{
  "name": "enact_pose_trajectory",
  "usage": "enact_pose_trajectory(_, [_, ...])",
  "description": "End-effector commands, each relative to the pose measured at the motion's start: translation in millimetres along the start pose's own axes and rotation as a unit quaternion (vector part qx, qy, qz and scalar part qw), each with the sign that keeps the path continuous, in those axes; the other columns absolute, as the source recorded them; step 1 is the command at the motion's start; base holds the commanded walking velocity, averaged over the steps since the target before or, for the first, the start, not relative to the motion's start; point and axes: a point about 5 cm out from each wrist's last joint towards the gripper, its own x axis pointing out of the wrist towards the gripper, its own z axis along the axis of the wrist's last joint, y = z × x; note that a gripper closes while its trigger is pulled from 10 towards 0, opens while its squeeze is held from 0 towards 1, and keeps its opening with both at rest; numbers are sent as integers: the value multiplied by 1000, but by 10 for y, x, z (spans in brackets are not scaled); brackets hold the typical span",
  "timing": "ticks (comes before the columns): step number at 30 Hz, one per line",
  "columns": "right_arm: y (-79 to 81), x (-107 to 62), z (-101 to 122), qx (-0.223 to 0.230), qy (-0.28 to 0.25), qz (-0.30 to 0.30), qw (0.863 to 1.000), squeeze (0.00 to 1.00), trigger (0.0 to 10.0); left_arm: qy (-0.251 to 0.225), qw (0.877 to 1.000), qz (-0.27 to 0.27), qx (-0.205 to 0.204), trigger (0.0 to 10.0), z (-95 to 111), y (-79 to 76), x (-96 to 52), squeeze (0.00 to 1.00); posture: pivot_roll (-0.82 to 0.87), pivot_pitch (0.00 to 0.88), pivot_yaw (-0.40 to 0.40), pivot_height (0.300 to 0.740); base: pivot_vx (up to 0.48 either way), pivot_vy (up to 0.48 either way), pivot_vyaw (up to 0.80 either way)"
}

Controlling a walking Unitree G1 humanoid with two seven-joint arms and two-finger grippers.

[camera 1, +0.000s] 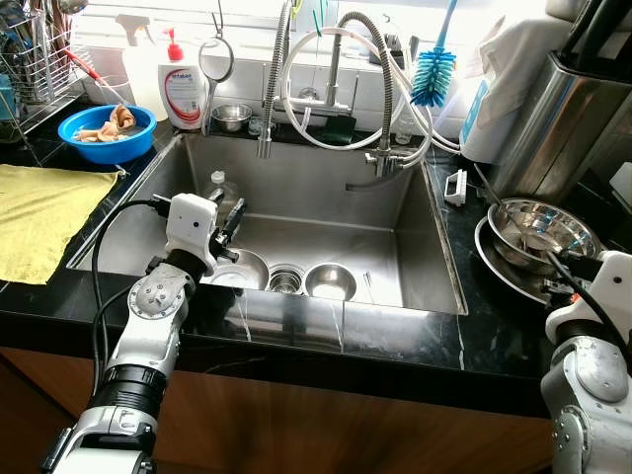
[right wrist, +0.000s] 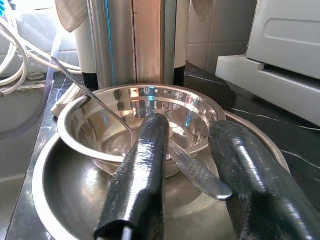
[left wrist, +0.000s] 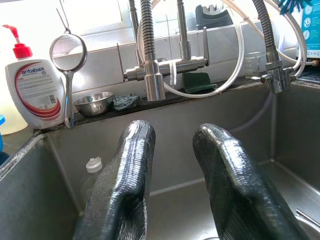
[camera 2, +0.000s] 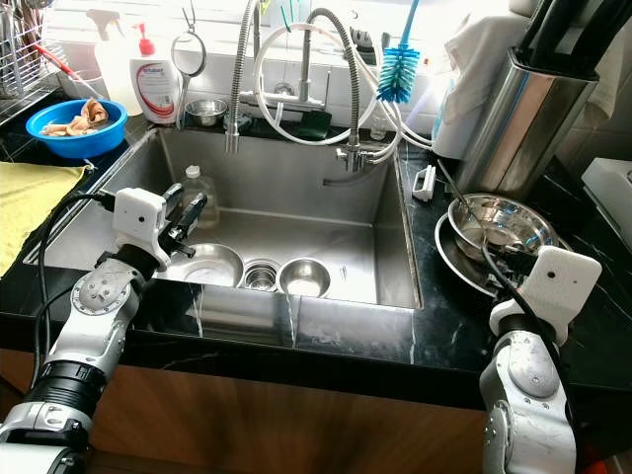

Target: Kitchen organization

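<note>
Right end effector (right wrist: 187, 170) astride spoon handle (right wrist: 197, 175) (unclamped)

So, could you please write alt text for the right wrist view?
The right gripper, fingers apart, reaches toward a steel bowl nested inside a larger steel bowl on a dark counter. A utensil handle lies between the fingers, and a tall steel container stands behind.

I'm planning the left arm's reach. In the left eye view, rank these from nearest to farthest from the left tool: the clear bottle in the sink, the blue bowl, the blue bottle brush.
1. Clear bottle: in the sink, just behind the left tool.
2. Blue bowl: on the counter, left of the sink.
3. Blue bottle brush: hanging up at the far right, beside the faucet.
</note>
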Motion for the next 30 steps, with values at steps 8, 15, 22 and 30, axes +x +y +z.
enact_pose_trajectory(8, [-3,23,34,-2,-2,-1,1000,0,0,-8,1000,-5,6,10000,52,-18,40,0,108,0,-70,740,0,0,0])
enact_pose_trajectory(15, [-16,30,64,-3,-9,-4,1000,0,0,-7,1000,-3,6,10000,45,-19,36,0,110,0,-73,740,0,0,0])
enact_pose_trajectory(22, [16,45,131,-5,-20,-1,1000,0,10000,-8,1000,0,8,10000,52,6,36,0,109,0,-72,740,0,0,0])
enact_pose_trajectory(30, [35,51,247,-11,-49,-1,999,0,10000,-8,1000,1,8,10000,52,7,37,0,111,0,-73,740,0,0,0])
